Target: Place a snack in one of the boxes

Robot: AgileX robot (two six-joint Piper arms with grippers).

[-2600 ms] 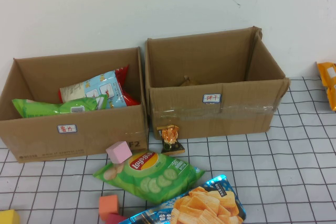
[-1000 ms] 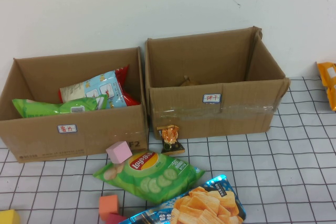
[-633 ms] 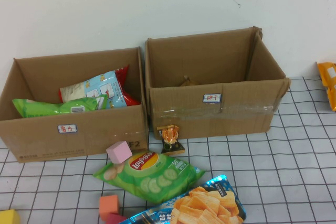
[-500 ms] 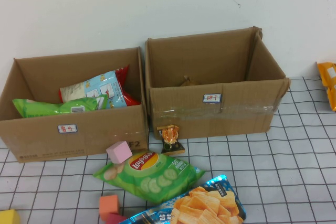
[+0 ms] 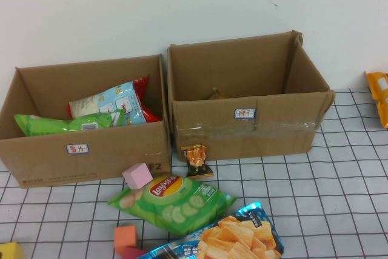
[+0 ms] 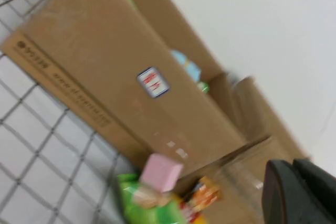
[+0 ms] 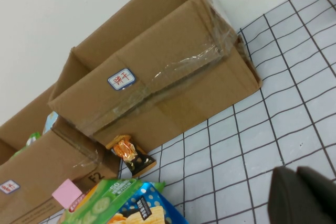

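Note:
Two open cardboard boxes stand against the wall, the left box point(image 5: 85, 150) and the right box point(image 5: 242, 128). The left one holds a green bag point(image 5: 60, 124) and a light blue bag point(image 5: 109, 104). In front lie a green Lay's bag point(image 5: 173, 198), a blue chip bag point(image 5: 224, 238) and a small golden snack point(image 5: 197, 159). Neither gripper shows in the high view. My left gripper point(image 6: 294, 192) is shut and empty, in front of the left box point(image 6: 105, 72). My right gripper point(image 7: 304, 195) is shut and empty above the grid cloth, in front of the right box point(image 7: 157, 93).
A pink block point(image 5: 137, 175), an orange block point(image 5: 125, 236) and a yellow block point(image 5: 7, 252) lie near the bags. An orange packet point(image 5: 379, 95) lies at the right edge. The white wall stands right behind the boxes.

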